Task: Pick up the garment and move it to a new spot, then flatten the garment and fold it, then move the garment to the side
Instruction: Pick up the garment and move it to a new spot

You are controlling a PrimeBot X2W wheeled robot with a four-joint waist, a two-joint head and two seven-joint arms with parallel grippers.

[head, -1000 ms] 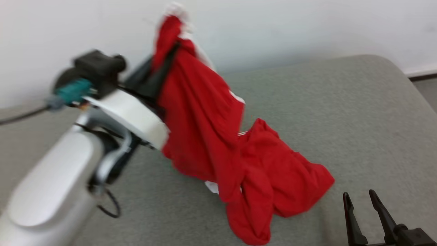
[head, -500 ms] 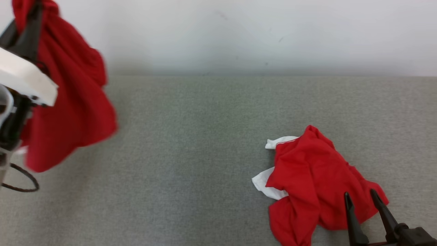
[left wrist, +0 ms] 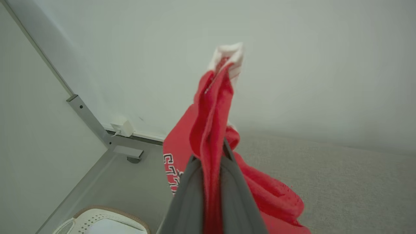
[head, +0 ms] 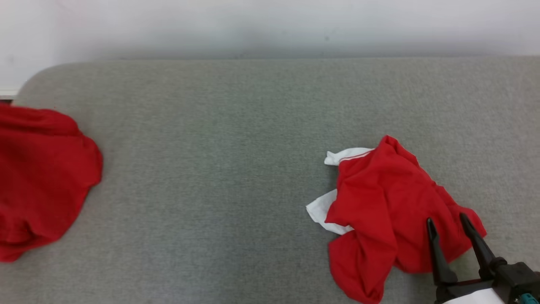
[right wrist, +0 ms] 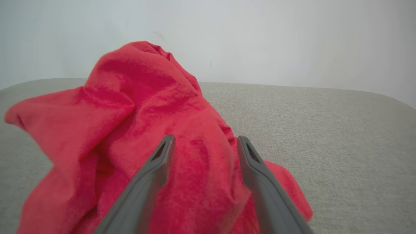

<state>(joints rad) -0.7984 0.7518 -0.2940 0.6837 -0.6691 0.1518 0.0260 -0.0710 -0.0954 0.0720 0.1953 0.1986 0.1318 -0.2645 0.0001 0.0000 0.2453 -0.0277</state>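
My left gripper (left wrist: 209, 152) is shut on a red garment (left wrist: 211, 107). A white-trimmed edge stands up above the fingers, and the rest hangs down with white lettering on it. In the head view this garment (head: 42, 181) shows at the far left, over the left end of the grey padded surface (head: 219, 139); whether it rests there I cannot tell. A second crumpled red garment (head: 388, 211) with white parts lies at the right. My right gripper (head: 447, 219) stands open at its near edge. In the right wrist view that gripper (right wrist: 205, 139) has its fingers spread just over the red cloth (right wrist: 130, 107).
A pale wall runs behind the padded surface. The left wrist view shows a white perforated basket (left wrist: 104, 222) on the floor and a grey metal frame post (left wrist: 94, 125) in the corner. The surface's rounded left end (head: 38, 74) is near the held garment.
The head camera has turned. The held garment has come apart from the crumpled one and has gone far to its left; the left arm has left the head view. The right gripper stays open.
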